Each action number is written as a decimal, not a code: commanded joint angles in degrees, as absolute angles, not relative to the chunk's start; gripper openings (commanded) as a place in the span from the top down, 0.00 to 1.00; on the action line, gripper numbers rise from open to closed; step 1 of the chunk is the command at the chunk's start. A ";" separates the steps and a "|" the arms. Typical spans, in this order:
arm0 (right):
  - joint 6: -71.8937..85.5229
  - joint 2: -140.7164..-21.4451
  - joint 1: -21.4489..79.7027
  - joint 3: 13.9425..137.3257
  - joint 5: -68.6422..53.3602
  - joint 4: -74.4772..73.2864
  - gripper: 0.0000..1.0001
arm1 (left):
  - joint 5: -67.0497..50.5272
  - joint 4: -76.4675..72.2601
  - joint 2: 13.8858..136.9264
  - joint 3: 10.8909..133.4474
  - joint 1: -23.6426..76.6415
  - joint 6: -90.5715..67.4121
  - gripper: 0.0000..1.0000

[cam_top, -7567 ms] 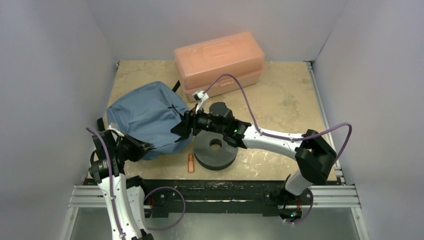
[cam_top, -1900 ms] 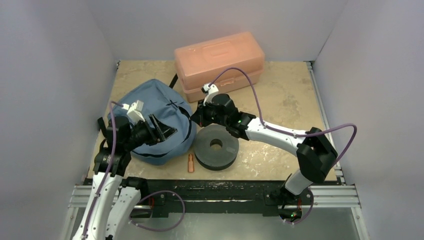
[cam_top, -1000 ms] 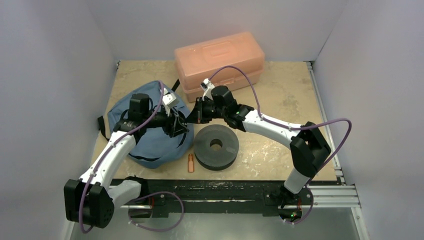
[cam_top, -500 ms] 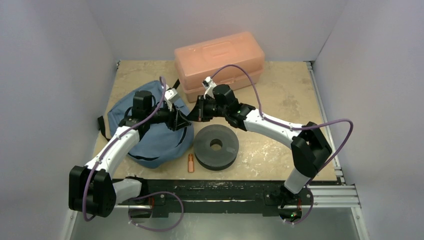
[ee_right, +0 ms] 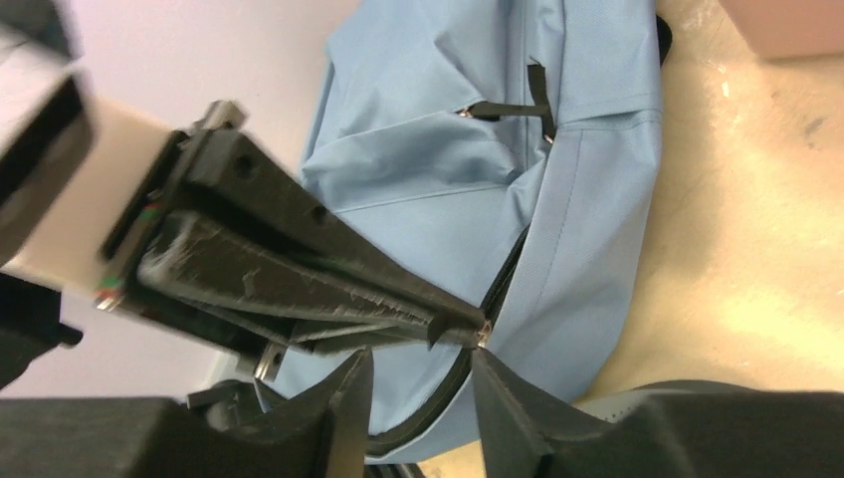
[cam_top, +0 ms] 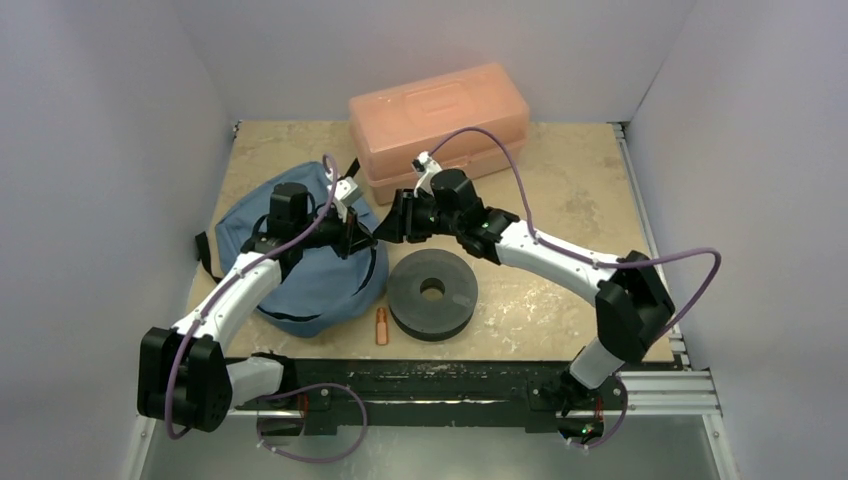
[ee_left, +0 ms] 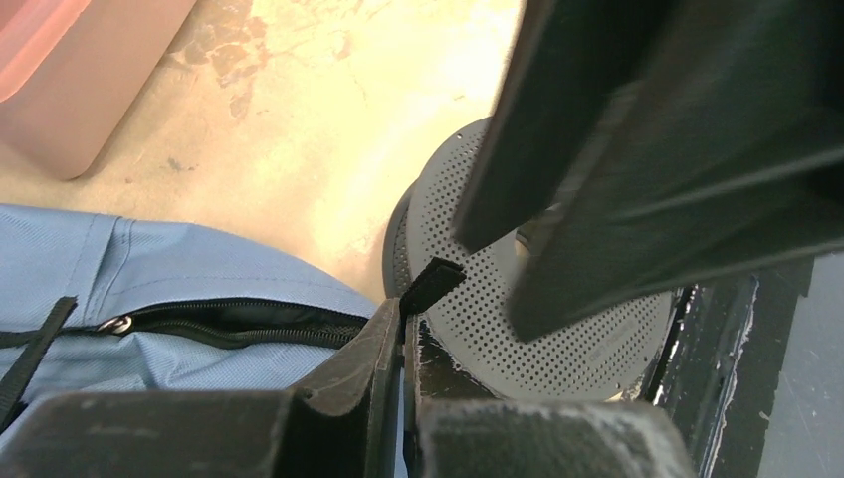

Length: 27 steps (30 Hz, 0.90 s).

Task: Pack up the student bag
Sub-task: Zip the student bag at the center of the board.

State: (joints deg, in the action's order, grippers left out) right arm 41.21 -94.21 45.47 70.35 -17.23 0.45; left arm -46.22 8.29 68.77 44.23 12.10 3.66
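The slate-blue student bag [cam_top: 300, 255] lies at the table's left, its black zipper [ee_left: 229, 319] partly open. My left gripper [cam_top: 362, 238] reaches across the bag and is shut on the zipper's black pull tab [ee_left: 430, 282] at the bag's right edge; the tab also shows in the right wrist view [ee_right: 476, 335]. My right gripper [cam_top: 395, 225] is open and empty and faces the left one closely. In the right wrist view its gap [ee_right: 418, 383] lies just under the left gripper's fingers [ee_right: 299, 274], over the bag [ee_right: 448, 149].
A grey perforated disc [cam_top: 432, 293] lies just right of the bag, also in the left wrist view [ee_left: 557, 329]. A small copper piece [cam_top: 381, 324] lies near the front edge. A salmon-pink plastic box [cam_top: 440, 125] stands at the back, behind both grippers.
My left arm swung from the bag's near-left side across it to the zipper pull and shut on it. My right gripper let go of the bag and shifted slightly right.
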 commanded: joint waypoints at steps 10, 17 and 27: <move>44.22 -89.53 50.06 60.19 -13.74 11.90 0.29 | -43.60 7.57 69.56 47.28 12.13 -2.37 1.00; 43.67 -99.00 52.52 66.71 -11.39 11.04 0.47 | -44.09 8.61 71.43 48.50 12.13 -6.35 1.00; 44.74 -97.64 53.30 59.86 -8.66 14.04 1.00 | -12.10 12.22 75.06 51.16 12.04 -16.70 1.00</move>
